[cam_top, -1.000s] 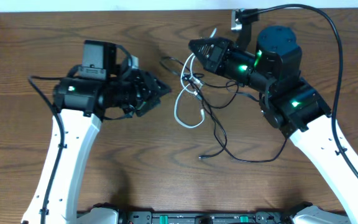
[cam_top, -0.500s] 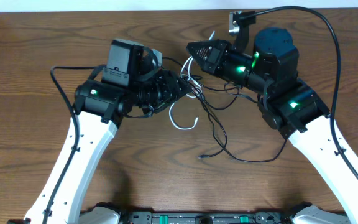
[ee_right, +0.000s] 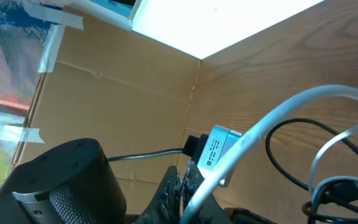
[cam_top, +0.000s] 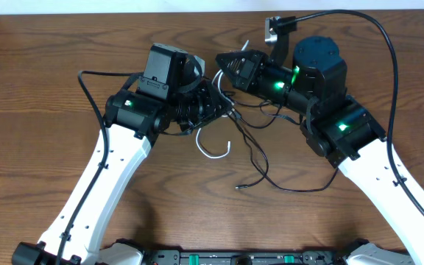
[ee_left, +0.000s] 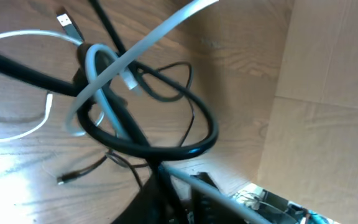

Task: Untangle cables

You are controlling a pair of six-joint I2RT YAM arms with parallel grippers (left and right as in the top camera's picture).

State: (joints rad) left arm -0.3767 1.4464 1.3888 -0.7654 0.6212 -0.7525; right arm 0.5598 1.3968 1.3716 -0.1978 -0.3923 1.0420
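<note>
The cables are bunched in a knot between my two grippers at the back of the table. My right gripper is shut on the white cable, which arcs away from its fingertips. My left gripper reaches into the knot from the left. A black cable runs from the knot down into its closed jaws. The white cable's loose loop lies just below the knot. Thin black cables trail toward the front and end in a small plug.
A thick black arm wire arches over the right arm to the camera on its wrist. Cardboard panels wall the left side. A loose plug lies on the wood.
My left arm has swung right and back into the knot and its jaws have narrowed on a black cable. The white loop has been drawn in smaller. The right gripper shifted slightly left.
</note>
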